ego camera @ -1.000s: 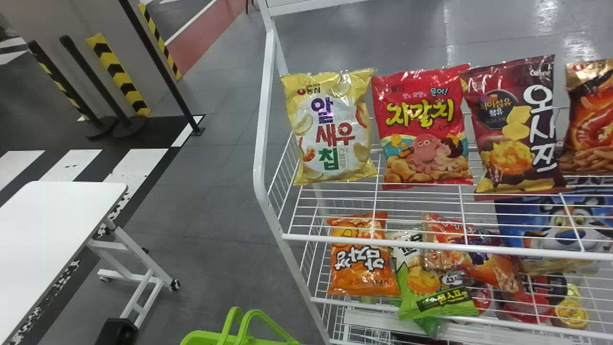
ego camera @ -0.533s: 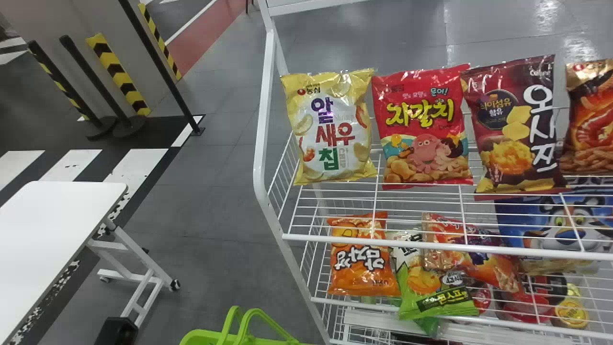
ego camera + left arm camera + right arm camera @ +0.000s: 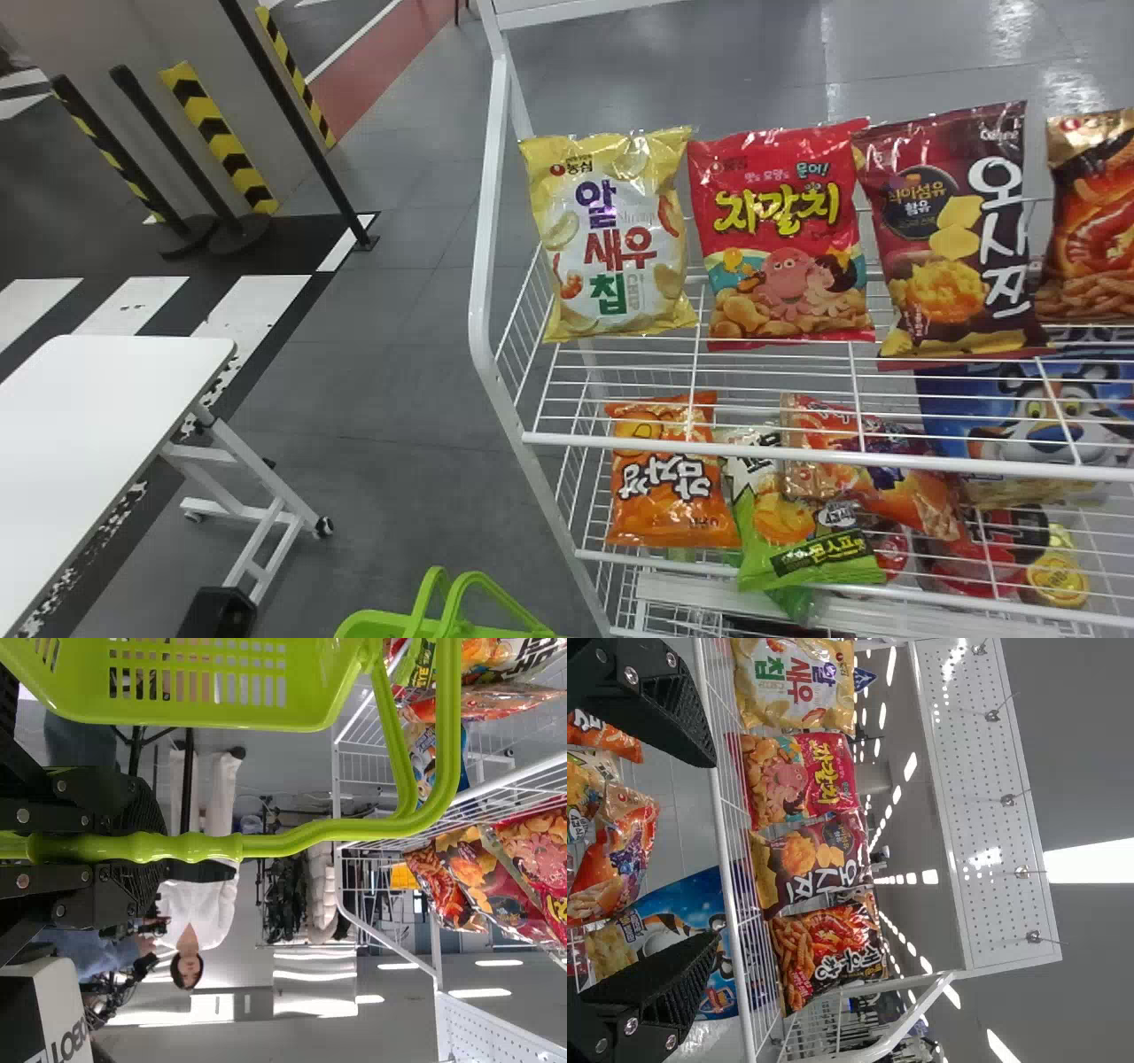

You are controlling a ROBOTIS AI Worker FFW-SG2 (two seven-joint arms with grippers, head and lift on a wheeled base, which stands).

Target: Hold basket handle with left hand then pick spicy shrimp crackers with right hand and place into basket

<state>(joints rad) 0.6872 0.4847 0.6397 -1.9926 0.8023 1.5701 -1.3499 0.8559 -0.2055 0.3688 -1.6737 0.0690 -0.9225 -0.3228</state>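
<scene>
Nearest me, my left gripper [image 3: 148, 847] is closed around the green handle [image 3: 310, 835], one black finger on each side of it. The basket [image 3: 399, 625] hangs from that grip, its rim and handle loops poking in at the bottom edge of the head view, a bit left of centre. My right gripper [image 3: 713, 850] has its two fingers spread wide and grips nothing; in its wrist view they point toward the white wire rack [image 3: 753, 454].

In the head view that rack takes up the right half. Low in the frame, its lower shelf carries an orange bag [image 3: 671, 487], a green bag [image 3: 811, 540] beside it, and a blue bag [image 3: 1054, 416] at the right. On the shelf above, bags stand in a row: yellow [image 3: 611, 235] at upper centre, then red [image 3: 780, 235], then maroon [image 3: 957, 230]. The spicy shrimp crackers [image 3: 1094, 230] come last, upright just beside the maroon one and cut by the right edge.

A white table [image 3: 106, 425] fills the lower left. Farthest off, at upper left, black posts [image 3: 177, 151] stand near yellow-and-black striped guards [image 3: 217, 133].
</scene>
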